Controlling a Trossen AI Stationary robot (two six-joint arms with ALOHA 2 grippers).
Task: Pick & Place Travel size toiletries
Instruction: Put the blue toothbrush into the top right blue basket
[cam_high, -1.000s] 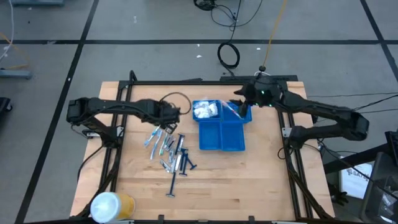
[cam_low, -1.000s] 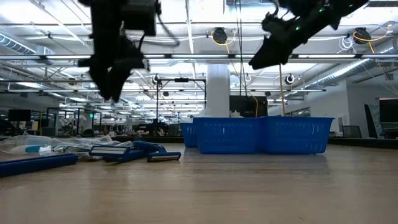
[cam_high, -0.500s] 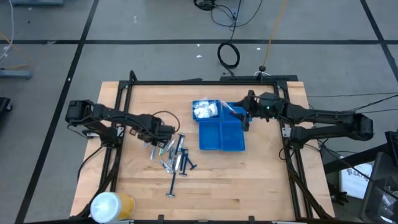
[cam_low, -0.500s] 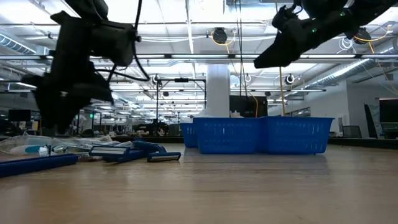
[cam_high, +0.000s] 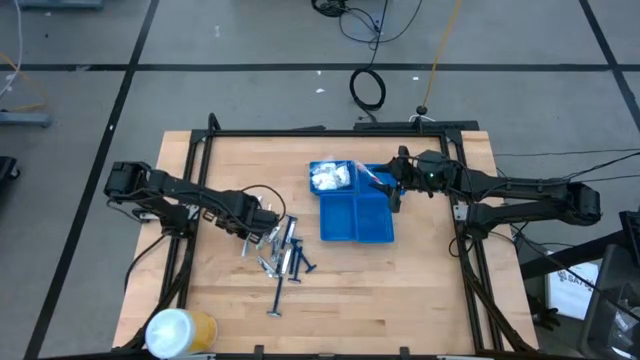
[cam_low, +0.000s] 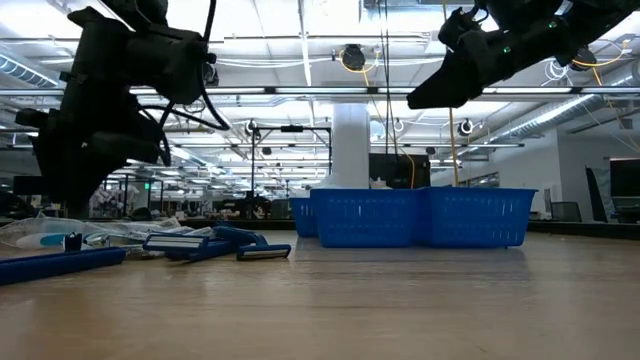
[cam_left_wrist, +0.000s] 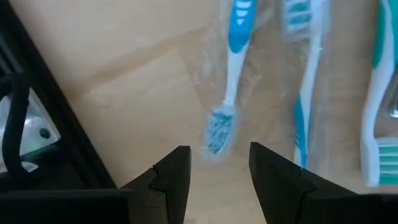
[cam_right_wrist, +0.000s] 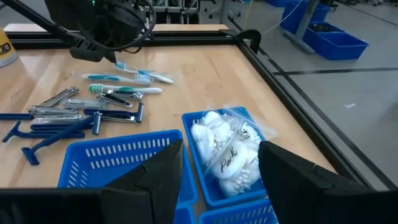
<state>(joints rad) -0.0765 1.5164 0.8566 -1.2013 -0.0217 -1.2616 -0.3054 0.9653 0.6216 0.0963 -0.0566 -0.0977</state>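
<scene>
Left hand (cam_left_wrist: 214, 171), dark blocky fingers apart, hangs just above a clear-wrapped blue-and-white toothbrush (cam_left_wrist: 229, 93) lying flat on the pale wood surface (cam_high: 400, 290), bristles between its fingertips. Beyond, right hand (cam_right_wrist: 217, 168), fingers apart, hovers over the blue mesh-walled tray (cam_high: 357, 215).

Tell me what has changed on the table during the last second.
The left gripper moved from beside the blue tray down to the toothbrushes, open over them. The right gripper shifted slightly along the tray's edge. The items and the tray stayed put.
</scene>
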